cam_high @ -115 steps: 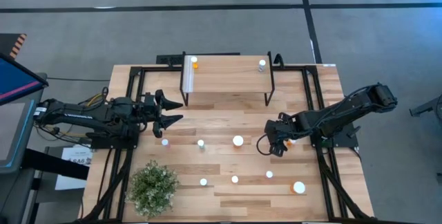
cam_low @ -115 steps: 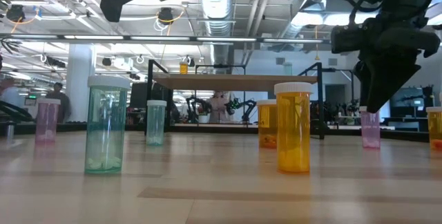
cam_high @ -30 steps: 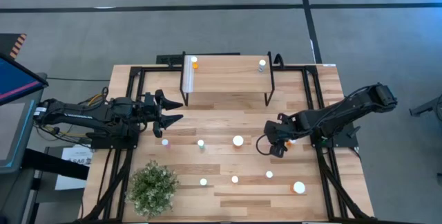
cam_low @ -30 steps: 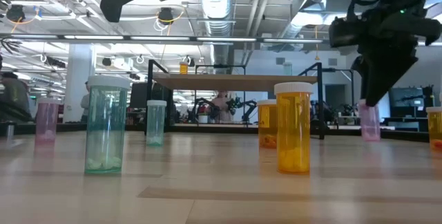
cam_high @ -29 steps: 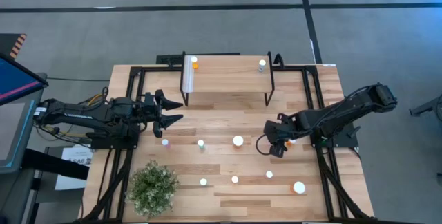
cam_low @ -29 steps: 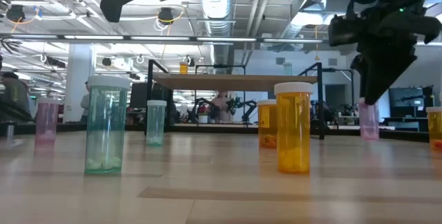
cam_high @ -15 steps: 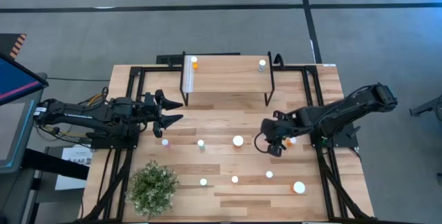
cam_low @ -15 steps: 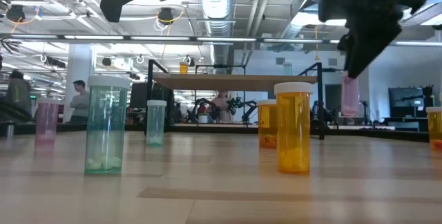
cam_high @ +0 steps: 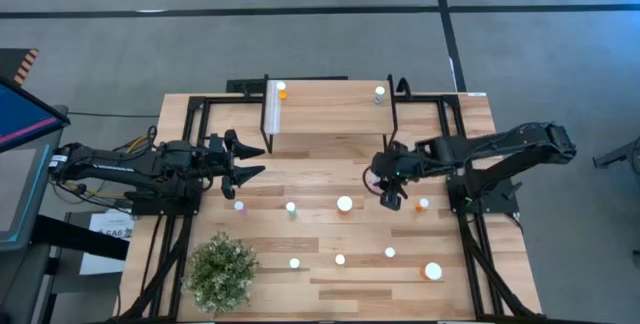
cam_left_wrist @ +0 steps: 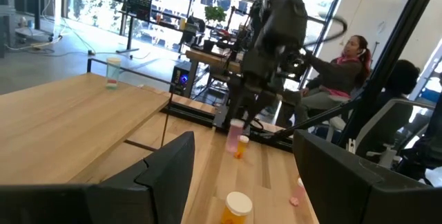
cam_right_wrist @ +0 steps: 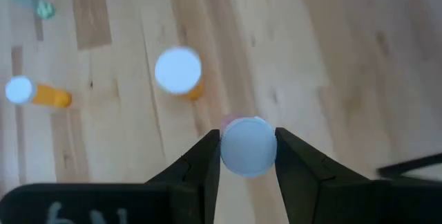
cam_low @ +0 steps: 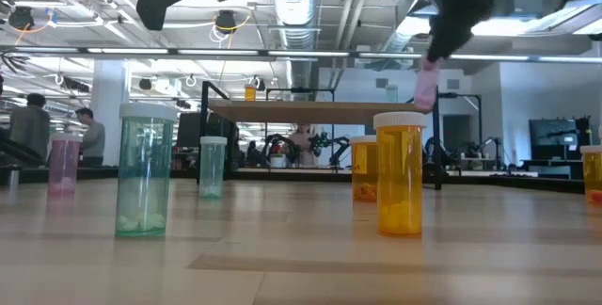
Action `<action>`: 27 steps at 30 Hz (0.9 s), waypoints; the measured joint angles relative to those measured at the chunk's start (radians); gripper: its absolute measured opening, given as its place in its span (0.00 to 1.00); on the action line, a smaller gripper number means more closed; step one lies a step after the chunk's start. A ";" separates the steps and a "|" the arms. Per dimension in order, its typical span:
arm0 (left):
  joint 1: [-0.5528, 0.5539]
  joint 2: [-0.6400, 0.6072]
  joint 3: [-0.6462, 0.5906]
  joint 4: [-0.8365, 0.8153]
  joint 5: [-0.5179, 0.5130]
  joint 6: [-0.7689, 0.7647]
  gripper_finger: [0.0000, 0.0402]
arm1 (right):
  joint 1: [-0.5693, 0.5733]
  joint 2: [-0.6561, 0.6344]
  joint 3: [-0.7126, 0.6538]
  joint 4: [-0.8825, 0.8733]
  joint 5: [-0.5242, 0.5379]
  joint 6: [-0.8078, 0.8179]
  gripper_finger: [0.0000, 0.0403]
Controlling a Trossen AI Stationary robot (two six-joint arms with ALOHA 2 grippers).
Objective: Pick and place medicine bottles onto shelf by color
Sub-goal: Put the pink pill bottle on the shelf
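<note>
My right gripper (cam_high: 390,194) hangs above the table in front of the shelf (cam_high: 330,114), shut on a pink medicine bottle (cam_low: 427,86) with a white cap. An orange bottle (cam_high: 282,91) and a pale green bottle (cam_high: 379,93) stand on the shelf's two far corners. Several more bottles stand upright on the tabletop, among them a green one (cam_low: 144,168) and an orange one (cam_low: 399,173). My left gripper (cam_high: 250,160) waits open at the left, pointing level across the table. My right gripper pinches the pink bottle at its white cap (cam_right_wrist: 231,151), with one finger on each side. The fingers slant down from above, from the table's right side. The bottle hangs below them, tilted and lifted clear of the table (cam_left_wrist: 235,135).
A bushy potted plant (cam_high: 221,271) stands at the near left corner. Black frame rails (cam_high: 180,134) run along the table's sides. Bare wood lies between the shelf and the scattered bottles. People sit in the room beyond the table (cam_left_wrist: 345,65).
My right gripper has risen with the pink bottle, which has been lifted off the table and now hangs tilted. It has also moved toward the far edge and slightly left, closer to the shelf.
</note>
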 joint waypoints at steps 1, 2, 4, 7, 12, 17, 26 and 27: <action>0.000 0.000 0.000 0.000 0.000 0.000 0.58 | -0.013 0.000 0.018 -0.003 0.000 -0.017 0.34; 0.000 0.000 0.000 0.000 0.000 0.000 0.58 | -0.027 0.000 0.036 -0.008 0.000 -0.031 0.34; 0.000 0.000 0.000 0.000 0.000 0.000 0.58 | -0.057 0.000 0.073 -0.020 0.000 -0.065 0.34; 0.000 0.000 0.000 0.000 0.000 0.000 0.58 | -0.113 0.000 0.123 -0.041 0.000 -0.107 0.34; 0.000 0.000 0.000 0.000 0.000 0.000 0.58 | -0.234 0.000 0.201 -0.073 0.000 -0.172 0.34; 0.000 0.000 0.000 0.000 0.000 0.000 0.58 | -0.378 0.000 0.252 -0.079 -0.001 -0.213 0.34; 0.000 0.000 0.000 0.000 -0.001 0.000 0.58 | -0.589 0.000 0.264 -0.112 -0.110 -0.264 0.35; 0.000 0.000 0.000 0.000 -0.001 0.000 0.58 | -0.601 0.000 0.264 -0.120 -0.110 -0.267 0.35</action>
